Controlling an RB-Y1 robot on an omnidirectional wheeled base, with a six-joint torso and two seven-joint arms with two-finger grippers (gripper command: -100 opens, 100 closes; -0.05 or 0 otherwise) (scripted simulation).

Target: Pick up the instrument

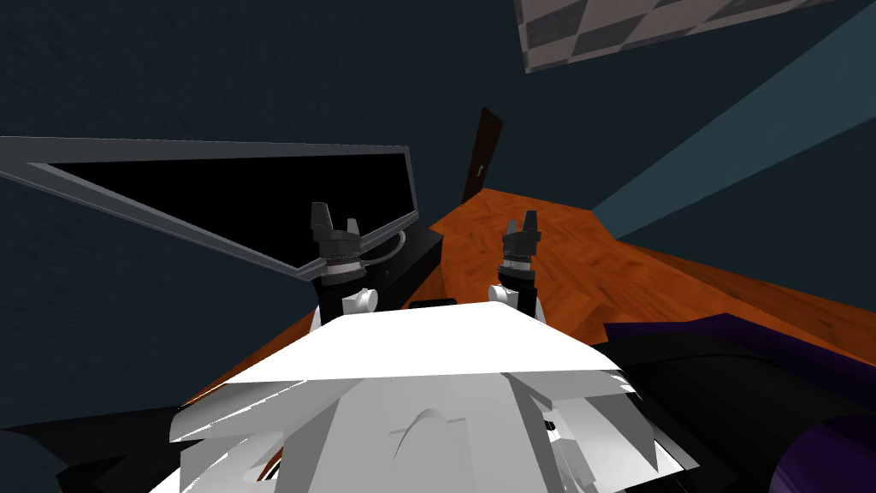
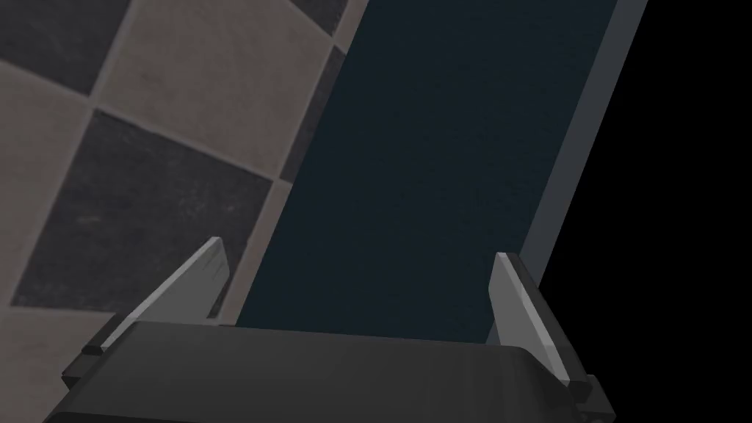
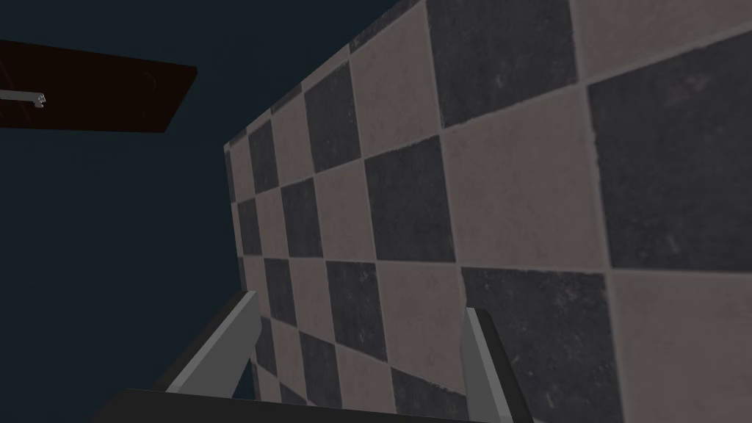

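Note:
Both arms are raised in front of me. My left gripper is open and holds nothing. My right gripper is open too, with nothing between its fingers. Just past the left gripper sits a black box-shaped thing with a thin grey curved line on its top; I cannot tell what it is. I cannot pick out anything I can name as an instrument.
A grey-framed window with a black area behind it slants across the left. An orange wooden floor runs ahead to a dark door. Dark purple and black furniture lies at the lower right. The walls are dark blue.

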